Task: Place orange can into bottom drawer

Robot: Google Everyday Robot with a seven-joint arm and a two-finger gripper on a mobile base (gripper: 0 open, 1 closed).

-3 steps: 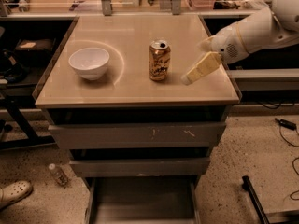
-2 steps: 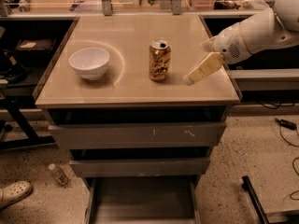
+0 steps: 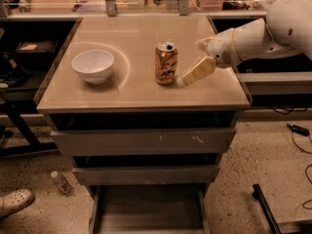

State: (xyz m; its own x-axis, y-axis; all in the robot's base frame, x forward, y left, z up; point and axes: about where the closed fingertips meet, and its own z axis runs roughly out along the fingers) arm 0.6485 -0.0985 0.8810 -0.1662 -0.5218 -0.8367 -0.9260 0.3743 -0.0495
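The orange can (image 3: 166,63) stands upright near the middle of the tan cabinet top (image 3: 131,91), silver top up. My gripper (image 3: 190,62) is just to the right of the can, reaching in from the right on the white arm (image 3: 263,33). It is open and empty. Its near finger (image 3: 197,72) lies low over the top with its tip close to the can's base. The bottom drawer (image 3: 148,211) is pulled out at the foot of the cabinet, a flat grey tray that shows nothing inside.
A white bowl (image 3: 92,65) sits left of the can. The top drawer (image 3: 144,140) and middle drawer (image 3: 146,173) are nearly closed. On the floor are a small clear bottle (image 3: 61,182), a shoe (image 3: 14,201) at the left and cables (image 3: 297,130) at the right.
My gripper has moved left across the cabinet top, closing most of the gap to the can. The can, bowl and drawers have not moved.
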